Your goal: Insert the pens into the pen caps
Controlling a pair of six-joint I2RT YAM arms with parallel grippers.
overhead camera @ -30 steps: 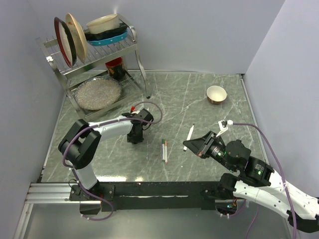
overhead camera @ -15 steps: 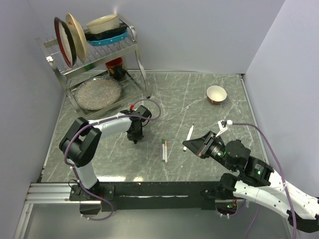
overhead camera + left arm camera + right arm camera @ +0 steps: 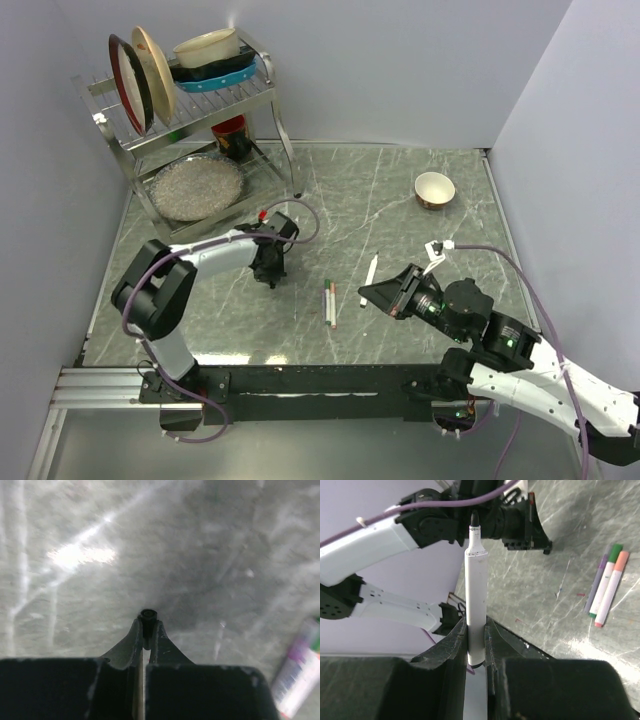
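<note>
Counter (image 3: 400,190) is grey marble pattern, with both arms over its near half. On the right side, right hand (image 3: 383,293) is grasping uncapped white pen (image 3: 369,272) by the lower barrel. The pen's black tip projects well past the fingertips, aimed toward the back of the counter. That left hand is clenched on black cap (image 3: 148,614), whose end sits just proud of the fingertips. Three capped pens (image 3: 330,302), purple, green and orange ends, lie side by side on the counter between the hands.

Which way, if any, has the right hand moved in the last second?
Yes. The right hand, gripping a pen, has shifted left, towards the three pens lying flat and away from the bowl.
</note>
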